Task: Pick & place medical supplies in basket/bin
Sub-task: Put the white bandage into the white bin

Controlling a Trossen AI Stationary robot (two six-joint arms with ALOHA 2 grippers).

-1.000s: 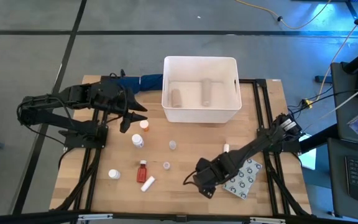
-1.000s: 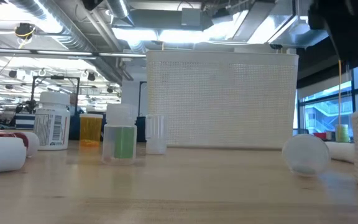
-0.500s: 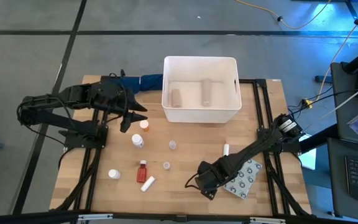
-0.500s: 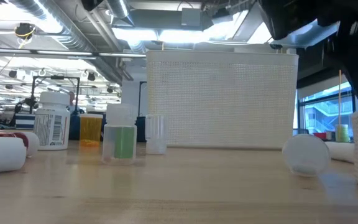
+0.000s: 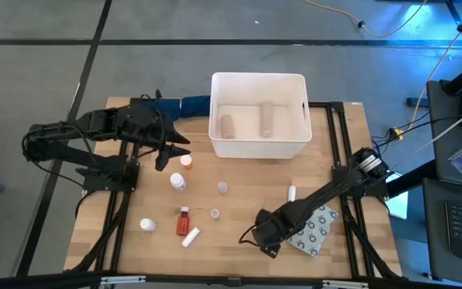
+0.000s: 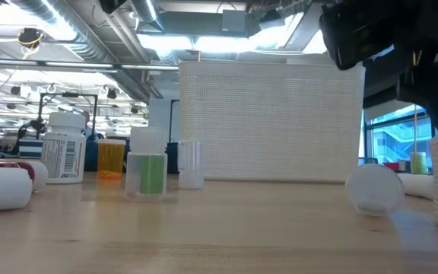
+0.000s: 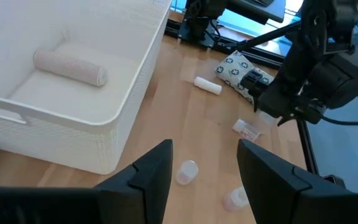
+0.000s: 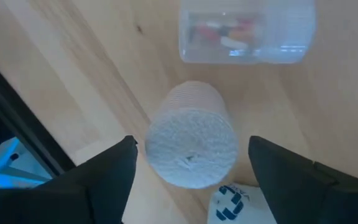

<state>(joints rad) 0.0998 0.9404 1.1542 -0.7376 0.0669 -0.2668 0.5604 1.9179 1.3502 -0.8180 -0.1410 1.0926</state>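
The white tub (image 5: 259,144) stands at the table's far middle with two rolls lying in it. Small bottles, a red bottle (image 5: 184,220), clear cups and white tubes stand or lie on the wood to its near left. A grey dotted packet (image 5: 315,229) lies flat at the near right. My right gripper (image 5: 265,234) is open above a white gauze roll (image 8: 191,146). Its fingers (image 8: 107,177) stand on either side of the roll, apart from it. My left gripper (image 7: 204,177) is open and holds nothing, by the tub's near-left corner.
A dark blue cloth bundle (image 5: 187,104) lies at the tub's far left. A clear cup with pills (image 8: 247,31) rests just beyond the roll. A white tube (image 5: 292,192) lies between the tub and the packet. Bare wood shows in front of the tub.
My right arm has come lower over the white roll near the table's near edge, and more of its dark body now shows at the low view's upper right. The supplies and the left arm have stayed where they were.
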